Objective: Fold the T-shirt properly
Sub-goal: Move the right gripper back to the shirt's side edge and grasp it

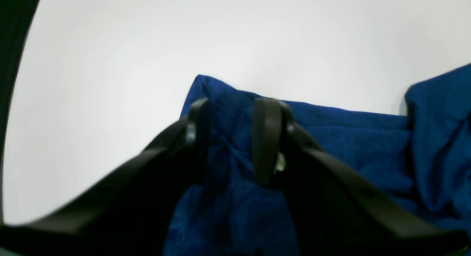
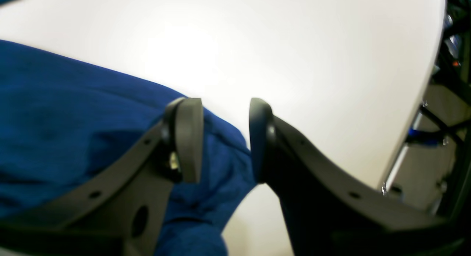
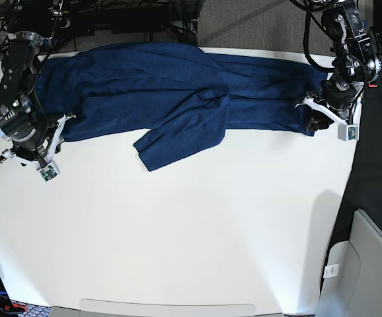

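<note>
Soft heathered knit T-shirt point(image 3: 178, 92); smooth matt white table point(image 3: 191, 238).

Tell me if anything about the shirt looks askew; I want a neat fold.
Yes. The shirt lies stretched along the table's far edge, but one sleeve crosses the body diagonally and juts toward the table's middle, with wrinkles around it.

From my feed: both arms are black with silver-grey joint housings and black cables looped by the left arm point(image 3: 342, 39). Each pincer has matte black curved fingers point(image 2: 189, 138) with flat pads, screw holes along the right pincer point(image 2: 225, 140) struts, white camera brackets.
</note>
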Robot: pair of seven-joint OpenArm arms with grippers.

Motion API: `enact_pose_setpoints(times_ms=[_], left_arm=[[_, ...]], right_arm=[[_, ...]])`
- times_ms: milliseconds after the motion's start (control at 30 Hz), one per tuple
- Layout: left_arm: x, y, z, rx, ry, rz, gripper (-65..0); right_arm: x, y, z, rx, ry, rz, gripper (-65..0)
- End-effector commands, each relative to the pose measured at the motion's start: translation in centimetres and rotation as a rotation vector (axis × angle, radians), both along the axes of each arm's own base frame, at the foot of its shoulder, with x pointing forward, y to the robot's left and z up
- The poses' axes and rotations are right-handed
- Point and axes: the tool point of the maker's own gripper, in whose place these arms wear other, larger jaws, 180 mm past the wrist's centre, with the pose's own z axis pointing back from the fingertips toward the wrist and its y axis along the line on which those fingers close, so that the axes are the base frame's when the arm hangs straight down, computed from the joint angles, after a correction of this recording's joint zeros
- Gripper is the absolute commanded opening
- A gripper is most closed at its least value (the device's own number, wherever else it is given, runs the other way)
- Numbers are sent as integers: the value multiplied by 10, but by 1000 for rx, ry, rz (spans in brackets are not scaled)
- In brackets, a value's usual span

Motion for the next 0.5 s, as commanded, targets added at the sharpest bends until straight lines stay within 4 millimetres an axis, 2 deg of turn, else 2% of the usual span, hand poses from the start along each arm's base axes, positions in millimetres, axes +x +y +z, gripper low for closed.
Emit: enact_pose_setpoints(times_ms=[0, 133, 267, 333, 467], left_arm=[[5, 3, 10, 11, -36, -4, -461], [5, 3, 10, 11, -36, -4, -461], [5, 2, 10, 11, -36, -5, -461], [5, 2, 10, 11, -36, -5, -461], [5, 2, 10, 11, -36, -5, -461]], right_arm=[[10, -4, 7, 2, -24, 0, -434], [18, -17, -11, 28, 38, -40, -434], [25, -20, -24, 63, 78, -64, -434], [22, -21, -36, 80, 113, -76, -434], [18, -11, -61, 99, 174, -39, -437]])
